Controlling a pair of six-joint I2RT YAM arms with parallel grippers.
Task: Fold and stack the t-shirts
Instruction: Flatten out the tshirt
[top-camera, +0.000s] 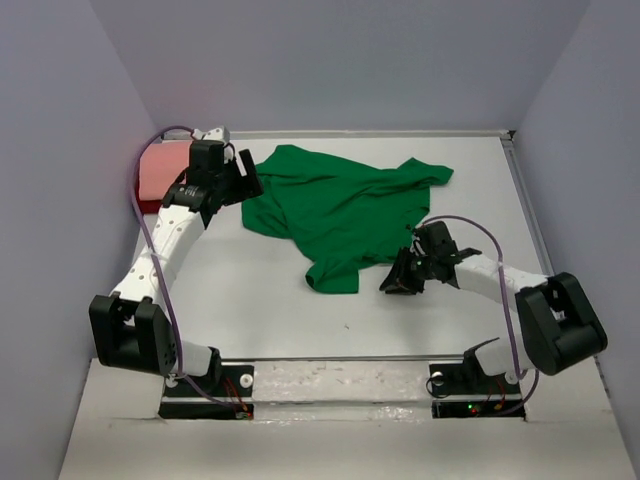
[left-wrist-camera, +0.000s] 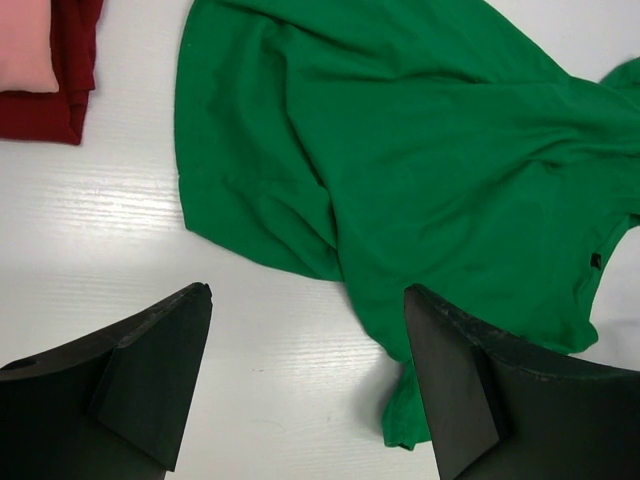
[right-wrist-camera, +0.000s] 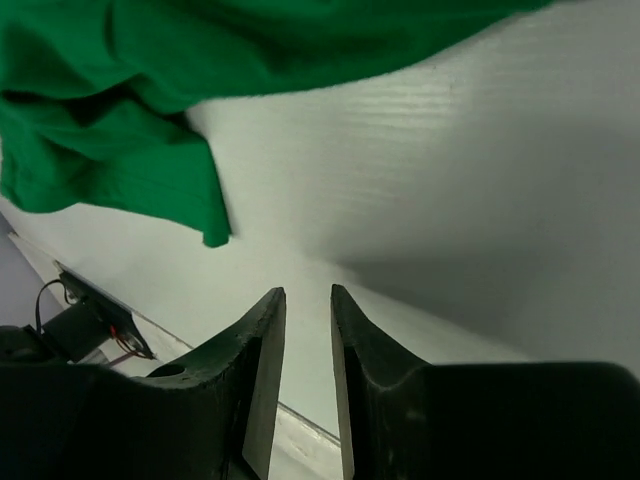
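Green t-shirt (top-camera: 340, 205), left hand (top-camera: 245, 185) apart over its edge, right hand (top-camera: 393, 285) nearly together beside it

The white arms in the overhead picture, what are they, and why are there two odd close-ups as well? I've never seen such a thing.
They are two robot arms, bolted at the near edge of a table. The overhead picture comes from a fixed camera above and behind them. Each close-up comes from a small camera on one wrist, so the black shapes at the bottom are that arm's own pincer. The left pincer is wide open above the table, beside a crumpled green t-shirt. The right pincer is almost closed, low near the shirt's front edge. Neither holds anything. In the far left corner lies a folded pile, pink on dark red.
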